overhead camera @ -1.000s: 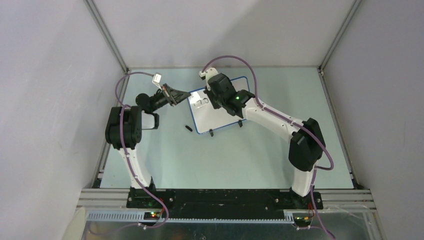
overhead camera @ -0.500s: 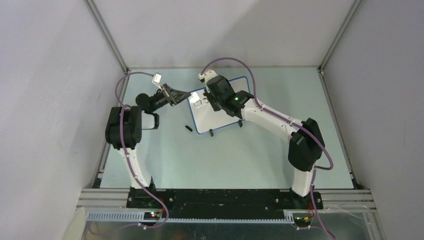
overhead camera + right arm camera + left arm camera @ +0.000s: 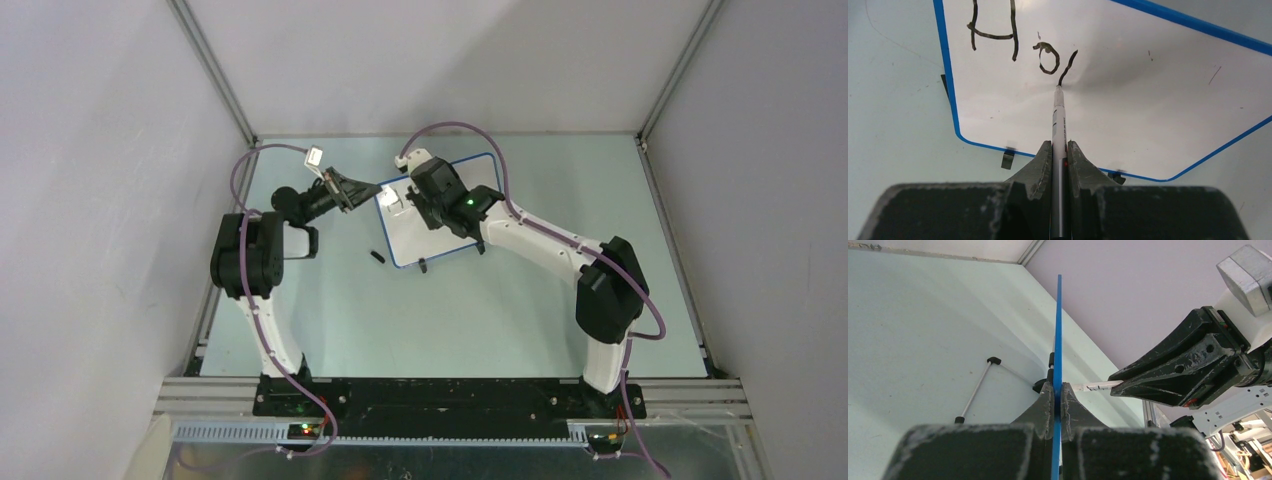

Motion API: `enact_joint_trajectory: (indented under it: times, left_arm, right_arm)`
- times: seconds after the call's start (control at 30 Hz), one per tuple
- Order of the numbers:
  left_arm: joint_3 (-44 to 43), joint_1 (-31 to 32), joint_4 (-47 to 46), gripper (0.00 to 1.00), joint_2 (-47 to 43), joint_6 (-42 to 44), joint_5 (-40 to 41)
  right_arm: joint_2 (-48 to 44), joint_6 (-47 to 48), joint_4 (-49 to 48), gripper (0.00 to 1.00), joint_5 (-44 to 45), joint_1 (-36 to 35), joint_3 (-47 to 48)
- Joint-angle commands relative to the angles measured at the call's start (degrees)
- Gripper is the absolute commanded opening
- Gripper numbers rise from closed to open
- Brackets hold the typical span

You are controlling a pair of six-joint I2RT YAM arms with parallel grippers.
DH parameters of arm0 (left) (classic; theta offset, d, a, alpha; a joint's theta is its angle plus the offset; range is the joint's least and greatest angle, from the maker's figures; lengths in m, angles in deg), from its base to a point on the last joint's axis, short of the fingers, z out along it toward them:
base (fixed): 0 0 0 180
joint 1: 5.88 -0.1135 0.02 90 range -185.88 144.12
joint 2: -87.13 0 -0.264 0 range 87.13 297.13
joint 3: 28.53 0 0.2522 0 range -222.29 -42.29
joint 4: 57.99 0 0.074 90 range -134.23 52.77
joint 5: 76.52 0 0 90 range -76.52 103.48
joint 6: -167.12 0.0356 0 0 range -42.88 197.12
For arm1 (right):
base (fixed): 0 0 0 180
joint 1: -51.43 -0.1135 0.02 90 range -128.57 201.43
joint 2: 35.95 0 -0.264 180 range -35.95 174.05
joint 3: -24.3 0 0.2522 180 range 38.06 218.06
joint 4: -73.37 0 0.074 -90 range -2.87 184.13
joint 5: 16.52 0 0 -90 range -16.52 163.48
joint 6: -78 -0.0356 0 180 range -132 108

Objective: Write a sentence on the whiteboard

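Right pincer (image 3: 1060, 149) slightly lower

Pale green table (image 3: 450, 320), far centre occupied.
Whiteboard (image 3: 408, 242) sits there, black clip feet (image 3: 423, 266) toward the near side; small black piece (image 3: 377, 257) lies just left of it.

One camera looks down from high behind the bench (image 3: 450, 320); both wrist cameras sit close, sharing the whiteboard (image 3: 425, 245) (image 3: 1058, 340) (image 3: 1148, 110).

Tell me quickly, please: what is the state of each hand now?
Left hand: closed on the blue frame of the whiteboard.
Right hand: closed on the marker pen, tip touching the board.
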Motion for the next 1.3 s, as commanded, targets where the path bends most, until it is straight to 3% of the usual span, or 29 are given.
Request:
enact_joint_trajectory:
  times: [0.0, 0.43, 1.27]
  left_arm:
    - [-0.8, 0.2, -3.5, 0.00, -0.3, 0.2, -1.3]
    - [-0.9, 0.2, -3.5, 0.00, -0.2, 0.1, -1.3]
    - [-0.9, 0.2, -3.5, 0.00, -0.1, 0.1, -1.3]
  right_arm:
    - [-0.7, -0.6, 0.8, 0.00, 0.9, -0.2, -0.6]
    - [-3.7, -0.6, -0.1, 0.00, 0.0, 0.0, 1.2]
    - [1.9, -0.3, 1.4, 0.00, -0.4, 1.2, 8.7]
